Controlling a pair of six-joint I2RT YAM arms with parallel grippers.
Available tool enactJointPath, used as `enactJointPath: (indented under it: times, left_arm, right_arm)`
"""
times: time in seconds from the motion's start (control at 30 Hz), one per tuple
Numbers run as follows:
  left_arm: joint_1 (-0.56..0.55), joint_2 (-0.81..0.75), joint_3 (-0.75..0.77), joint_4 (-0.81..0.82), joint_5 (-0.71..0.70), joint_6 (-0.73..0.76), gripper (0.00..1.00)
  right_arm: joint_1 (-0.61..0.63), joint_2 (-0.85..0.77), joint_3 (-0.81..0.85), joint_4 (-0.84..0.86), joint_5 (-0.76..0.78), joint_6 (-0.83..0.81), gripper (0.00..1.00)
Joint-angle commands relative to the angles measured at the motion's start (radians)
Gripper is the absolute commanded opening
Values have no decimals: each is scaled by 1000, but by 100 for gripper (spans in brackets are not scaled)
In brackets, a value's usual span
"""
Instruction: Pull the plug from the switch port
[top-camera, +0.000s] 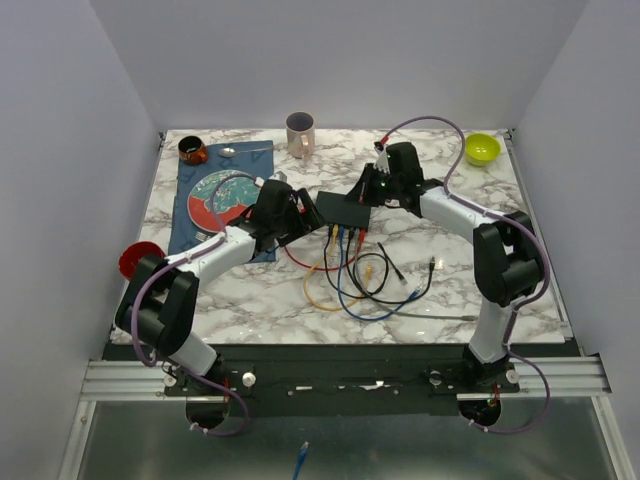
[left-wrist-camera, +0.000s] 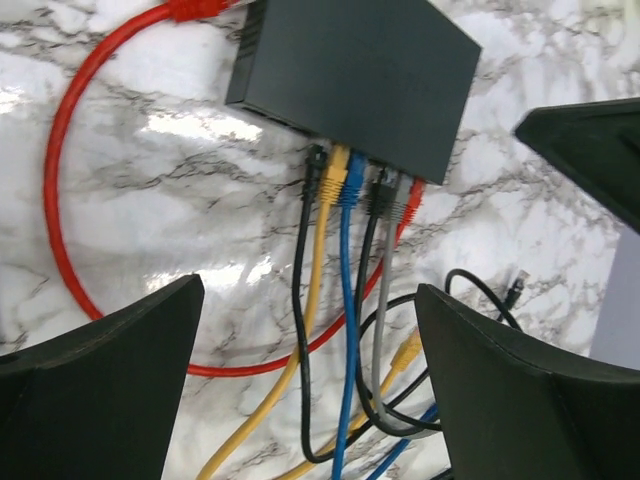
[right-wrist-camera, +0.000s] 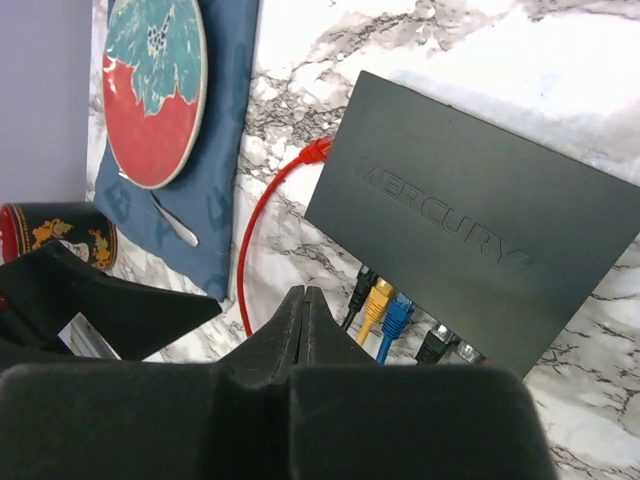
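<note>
The switch (left-wrist-camera: 350, 70) runs off the top edge, its cables (left-wrist-camera: 346, 330) off the bottom; in the right wrist view, the right fingers (right-wrist-camera: 290, 340) hide the cables' run.

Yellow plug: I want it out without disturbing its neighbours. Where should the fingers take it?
Take the yellow plug by its boot, just outside the switch, from above on the cable side. The black plug and blue plug crowd its flanks, so probably pull straight back along its cable.

White marble-veined table (top-camera: 250, 305), plain pale grey walls (top-camera: 330, 60) on three sides, aluminium rail (top-camera: 120, 378) along near edge, soft glare
</note>
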Motion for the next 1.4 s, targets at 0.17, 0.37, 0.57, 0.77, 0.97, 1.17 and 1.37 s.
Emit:
enactJointPath:
  times: [0.17,0.37,0.57,0.77,0.97,1.17,1.37]
  left_arm:
    - [65,115,-46,294,211,-72,29]
    - [67,204,-6,342,242,-87,29]
    - [67,256,38,327,217,-84,37]
    - [67,307,60,334,203,-81,41]
    - [67,336,25,429,217,-97,43]
    - [68,367,-12,520,228,-138,52]
    - [69,404,0,540,228,-162,53]
  right_arm:
    - [4,93,41,15,-74,30,1]
    - [3,148,47,15,-89,44,1]
    - [0,191,59,6,-89,53,1]
    - [0,210,59,6,-88,64,1]
    - [-9,222,70,-11,-68,77,1]
    - [-11,242,79,-22,-68,87,1]
    - [-11,239,76,-28,-54,86,1]
